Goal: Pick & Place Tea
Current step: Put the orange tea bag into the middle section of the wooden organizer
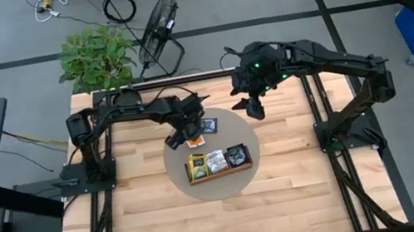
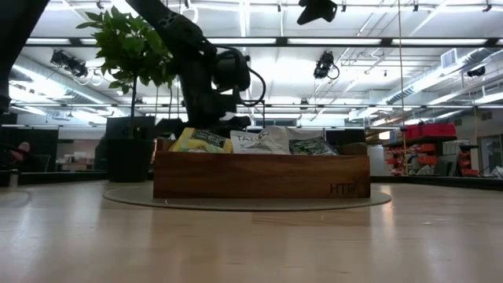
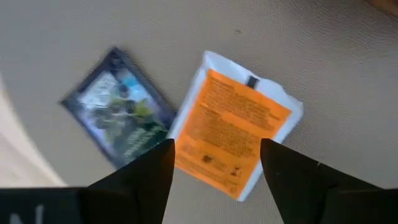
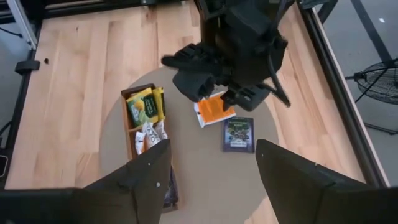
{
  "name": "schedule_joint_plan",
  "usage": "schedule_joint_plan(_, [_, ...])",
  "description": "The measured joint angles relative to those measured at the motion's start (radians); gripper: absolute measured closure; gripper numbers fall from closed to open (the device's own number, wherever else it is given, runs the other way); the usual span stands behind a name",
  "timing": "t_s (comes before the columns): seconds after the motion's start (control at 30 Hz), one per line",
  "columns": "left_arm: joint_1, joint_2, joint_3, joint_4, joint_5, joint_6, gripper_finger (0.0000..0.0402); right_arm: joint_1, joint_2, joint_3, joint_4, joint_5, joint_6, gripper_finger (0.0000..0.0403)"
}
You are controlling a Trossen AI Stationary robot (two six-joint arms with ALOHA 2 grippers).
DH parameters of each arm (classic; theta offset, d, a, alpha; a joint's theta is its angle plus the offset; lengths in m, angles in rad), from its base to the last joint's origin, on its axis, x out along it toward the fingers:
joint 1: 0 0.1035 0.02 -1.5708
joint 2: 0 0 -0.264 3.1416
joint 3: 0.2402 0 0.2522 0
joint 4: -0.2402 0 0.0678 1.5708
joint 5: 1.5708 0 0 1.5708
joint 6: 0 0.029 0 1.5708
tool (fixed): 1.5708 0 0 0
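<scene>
High view straight down, low view level (table height), both wrist views share orange packet (image 3: 233, 134)

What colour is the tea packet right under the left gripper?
Orange, with a white edge; the left wrist view shows it best.

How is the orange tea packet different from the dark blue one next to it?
The orange packet is bright orange with a white border and small print; the blue packet is dark with a leafy picture. The orange packet lies right under the left tool, whose fingers stand open; the blue packet lies off to one side of it. Both are flat, roughly square, and lie on the round mat, outside the tray.
</scene>
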Motion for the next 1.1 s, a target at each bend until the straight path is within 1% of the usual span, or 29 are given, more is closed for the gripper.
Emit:
schedule_joint_plan(0.27, [-0.002, 0.000, -0.020, -0.003, 0.042, 0.010, 0.0158, 0.000, 0.000, 0.000, 0.011, -0.002, -0.008, 0.0160])
schedule_joint_plan(0.4, [-0.003, 0.030, -0.020, 0.001, 0.066, 0.035, 0.0158, 0.000, 0.000, 0.000, 0.013, -0.003, -0.008, 0.0160])
schedule_joint_plan(0.53, [-0.007, 0.059, -0.020, 0.015, 0.068, 0.038, 0.0158, 0.000, 0.000, 0.000, 0.011, -0.003, -0.006, 0.0160])
schedule_joint_plan(0.77, [-0.006, 0.074, -0.017, 0.023, 0.084, 0.027, 0.0163, 0.000, 0.000, 0.000, 0.021, -0.004, -0.008, 0.0160])
schedule_joint_plan(0.9, [-0.006, 0.075, -0.018, 0.017, 0.097, 0.027, 0.0189, 0.000, 0.000, 0.000, 0.021, -0.004, -0.011, 0.0160])
schedule_joint_plan(1.0, [-0.006, 0.076, -0.019, 0.011, 0.098, 0.016, 0.0224, 0.000, 0.000, 0.000, 0.022, -0.004, -0.011, 0.0160])
schedule_joint_plan(1.1, [-0.006, 0.076, -0.019, 0.006, 0.102, 0.001, 0.0266, 0.000, 0.001, 0.000, 0.022, -0.004, -0.011, 0.0160])
